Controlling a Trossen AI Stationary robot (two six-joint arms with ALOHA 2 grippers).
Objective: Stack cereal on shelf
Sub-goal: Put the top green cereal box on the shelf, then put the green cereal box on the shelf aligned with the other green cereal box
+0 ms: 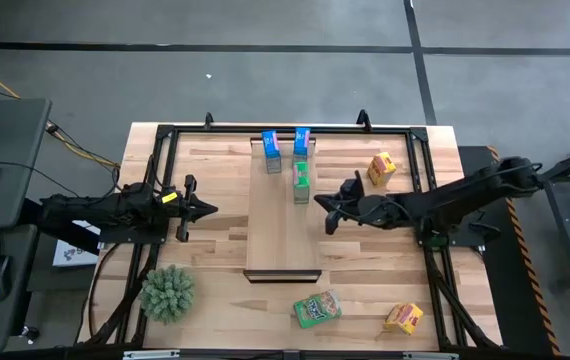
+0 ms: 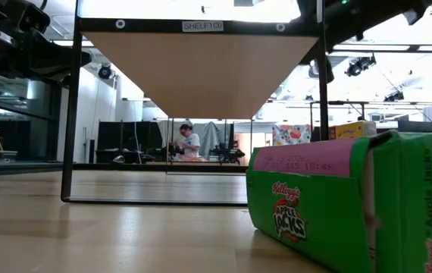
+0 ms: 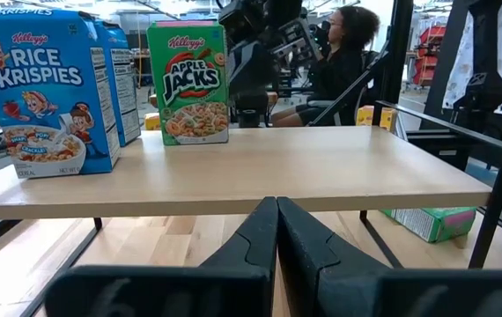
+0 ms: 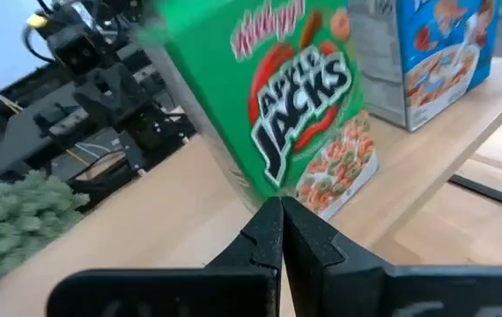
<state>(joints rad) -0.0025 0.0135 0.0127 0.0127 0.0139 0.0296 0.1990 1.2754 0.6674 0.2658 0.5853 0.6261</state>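
Observation:
The shelf (image 1: 283, 225) is a pale raised board on a black frame at mid-table. Two blue Rice Krispies boxes (image 1: 272, 150) (image 1: 302, 140) stand upright at its far end. A green Apple Jacks box (image 1: 302, 182) stands just nearer, on its base on the board. My right gripper (image 1: 320, 207) is shut, and its tips (image 4: 280, 204) point at that box's lower corner (image 4: 321, 198). My left gripper (image 1: 209, 210) is shut (image 3: 277, 207) and waits left of the shelf, at board height. A second green box (image 1: 317, 308) and two yellow-orange boxes (image 1: 381, 168) (image 1: 403, 318) sit on the tabletop. My right gripper's shut fingertips are right at the standing green box's lower corner (image 4: 317, 201), coming level from the table's right side. I cannot tell whether they touch it. The box stays upright on the shelf.
A spiky green plant (image 1: 168, 292) stands near the table's near-left corner. The shelf's black frame legs (image 2: 68, 114) rise from the tabletop. The lying green box (image 2: 352, 205) fills the low view's right side. A person (image 3: 343, 53) sits beyond the table's right side. The board's near half is bare.

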